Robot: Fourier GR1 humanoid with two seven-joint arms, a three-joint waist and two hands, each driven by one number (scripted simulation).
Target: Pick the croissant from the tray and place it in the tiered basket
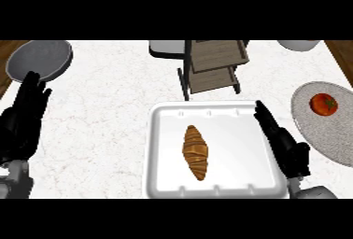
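One croissant in white tray, tomato on speckled plate

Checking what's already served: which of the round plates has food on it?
The speckled grey plate at the right edge; a red tomato sits on it. The dark grey plate at top left carries nothing.

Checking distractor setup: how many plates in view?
2. A dark plate at the far left, a speckled plate holding a tomato at the right edge. A white rim at top right may be another dish.

Brown croissant — lengthwise in tray
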